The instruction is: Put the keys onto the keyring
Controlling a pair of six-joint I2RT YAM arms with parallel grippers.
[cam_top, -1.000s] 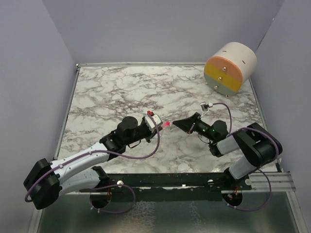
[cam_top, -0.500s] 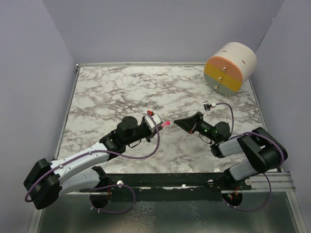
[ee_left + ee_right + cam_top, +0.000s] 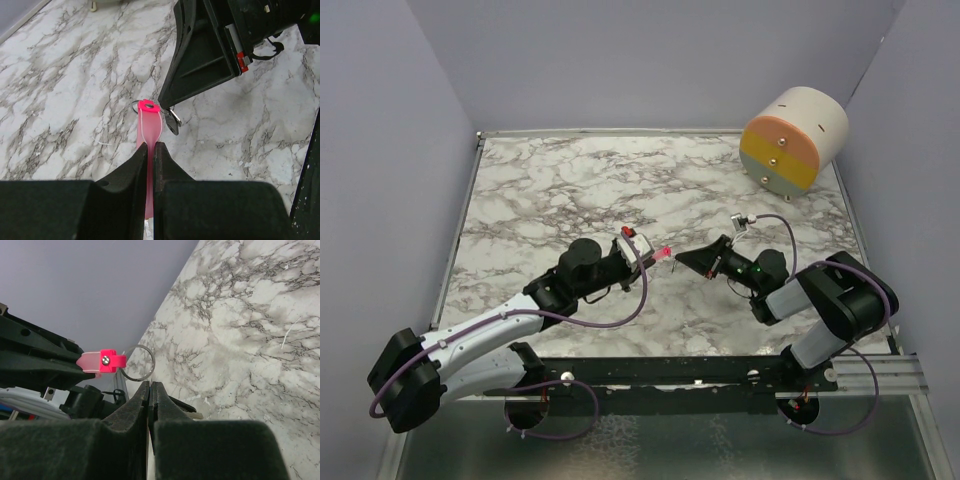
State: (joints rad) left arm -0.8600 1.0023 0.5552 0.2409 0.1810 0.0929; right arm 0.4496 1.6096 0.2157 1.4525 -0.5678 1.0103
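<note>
Your left hand (image 3: pixel 150 149) clenched on the slim pink-red plastic strip keyring (image 3: pixel 149 125), held above the marbled white counter (image 3: pixel 65 90), its thin metal ring (image 3: pixel 137 362) just beside the tiny dark black-headed key (image 3: pixel 173 121), that key pinched at the tips of your right hand (image 3: pixel 150 385), clamped tight

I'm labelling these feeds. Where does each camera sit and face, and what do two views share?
Top external: above and behind, looking down on the table; left arm and right arm show.
Left wrist: on the left arm, facing along the left gripper clamping the keyring; key and right gripper beyond.
Right wrist: on the right arm, facing the left gripper; own fingers show.
Shared: all show the keyring.
</note>
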